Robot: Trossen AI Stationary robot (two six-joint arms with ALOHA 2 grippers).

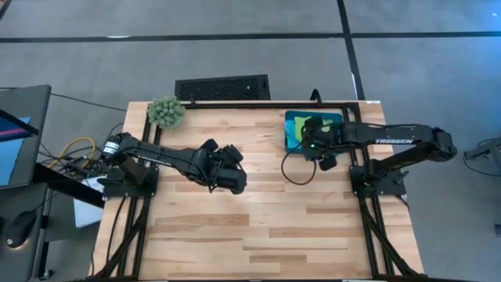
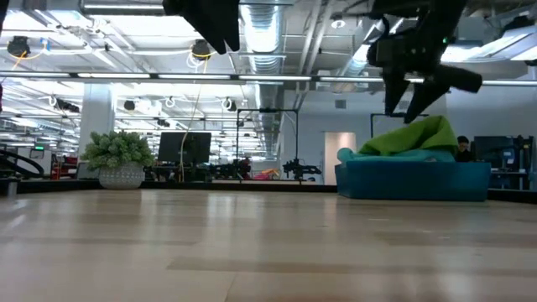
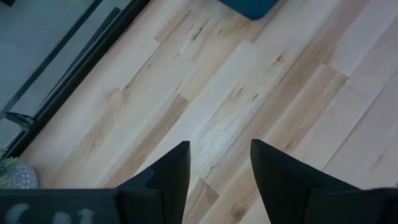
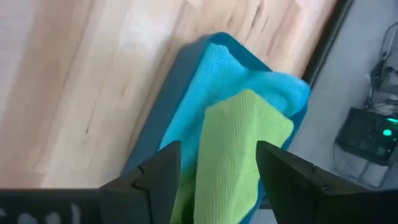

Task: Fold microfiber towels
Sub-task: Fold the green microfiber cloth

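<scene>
Towels stacked at table's far right corner: lime green towel (image 4: 239, 146) on light blue towel (image 4: 245, 81), in dark teal holder (image 2: 413, 179), lower layers hidden. Right gripper (image 4: 217, 177) hovers above, fingers spread, empty. Left gripper (image 3: 219, 171) mid-table, fingers apart, empty. Plant ball (image 1: 166, 112) far left corner.
</scene>
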